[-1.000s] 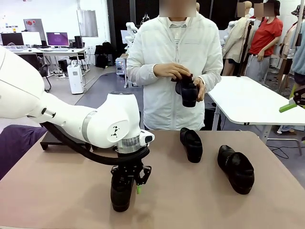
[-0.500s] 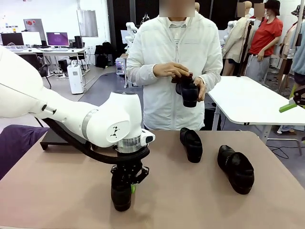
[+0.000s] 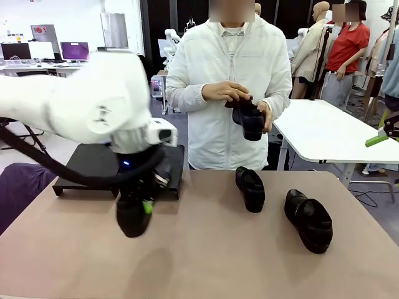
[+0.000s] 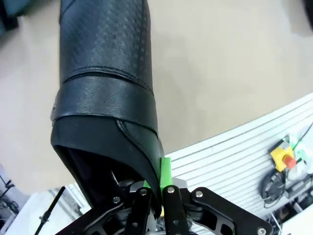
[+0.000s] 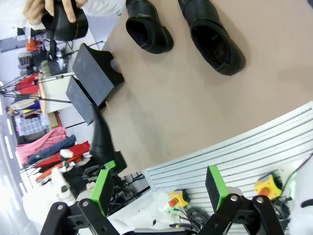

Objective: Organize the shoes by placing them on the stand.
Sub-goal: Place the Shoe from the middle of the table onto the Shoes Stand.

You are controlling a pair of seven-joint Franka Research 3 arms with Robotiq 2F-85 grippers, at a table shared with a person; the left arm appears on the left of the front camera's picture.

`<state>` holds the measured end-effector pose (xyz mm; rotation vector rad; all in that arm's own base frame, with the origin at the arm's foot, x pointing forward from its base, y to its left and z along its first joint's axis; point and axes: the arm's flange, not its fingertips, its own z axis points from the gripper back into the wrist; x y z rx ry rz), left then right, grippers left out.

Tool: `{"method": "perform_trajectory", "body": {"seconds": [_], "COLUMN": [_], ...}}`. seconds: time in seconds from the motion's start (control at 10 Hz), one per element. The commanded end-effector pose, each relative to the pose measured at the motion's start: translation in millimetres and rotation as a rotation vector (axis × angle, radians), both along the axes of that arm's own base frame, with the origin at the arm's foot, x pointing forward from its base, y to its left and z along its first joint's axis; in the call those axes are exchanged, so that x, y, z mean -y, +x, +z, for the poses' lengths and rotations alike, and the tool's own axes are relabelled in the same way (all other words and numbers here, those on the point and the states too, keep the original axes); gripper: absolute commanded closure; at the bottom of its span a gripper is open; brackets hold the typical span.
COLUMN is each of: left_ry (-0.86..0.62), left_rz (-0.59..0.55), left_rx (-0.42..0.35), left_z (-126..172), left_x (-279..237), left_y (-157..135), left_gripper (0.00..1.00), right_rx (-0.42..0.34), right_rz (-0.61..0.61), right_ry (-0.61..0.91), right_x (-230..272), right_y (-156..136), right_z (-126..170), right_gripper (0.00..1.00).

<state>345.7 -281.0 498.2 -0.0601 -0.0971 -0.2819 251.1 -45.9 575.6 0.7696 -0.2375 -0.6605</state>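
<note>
Front view: the left claw (image 3: 144, 200) is pinching the back rim of the held shoe (image 3: 133, 218). That shoe is held roughly level, clear of the bench (image 3: 218, 261), just in front of the stand (image 3: 93, 163) on the robot's side. The stand's 2 black platforms sit side by side at the bench's far left. To the right of the stand, 2 shoes lie on the bench: the nearer shoe (image 3: 250, 188) a little way from it, and the farther shoe (image 3: 308, 219) well apart from it. Beyond the bench, up and to the right of the stand, a person's hands (image 3: 224, 92) hold the 4th shoe (image 3: 251, 121).

Left wrist view: the claw's fingers are pressed together on the thin leather rim, with 1 green pad (image 4: 165, 169) flat against the outside. The held shoe (image 4: 105, 73) stretches away over the tan bench.

Right wrist view: the right claw (image 5: 159, 188) is spread wide with nothing between its pads. It sits well apart from the stand (image 5: 95, 68), past the bench's near edge. The 2 loose shoes lie to one side of the stand.
</note>
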Motion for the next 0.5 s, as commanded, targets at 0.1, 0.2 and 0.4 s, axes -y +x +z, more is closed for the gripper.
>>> {"method": "perform_trajectory", "body": {"seconds": [0.1,0.2,0.4], "left_ry": [-0.08,-0.081,-0.034], "left_rz": [-0.1,-0.104,-0.135], "left_rx": [0.193,0.192,0.135], "left_z": [15,16,4], "left_x": [-118,-165,-243], "left_y": [-25,-27,-33], "left_gripper": [1.0,1.0,1.0], "right_rx": [-0.002,-0.002,-0.002], "right_rz": [0.003,0.003,0.003], "right_ry": [0.0,0.0,0.0], "right_x": [0,0,0], "right_y": [-1,-1,-1], "right_z": [1,1,1], "right_gripper": [0.0,0.0,0.0]}}
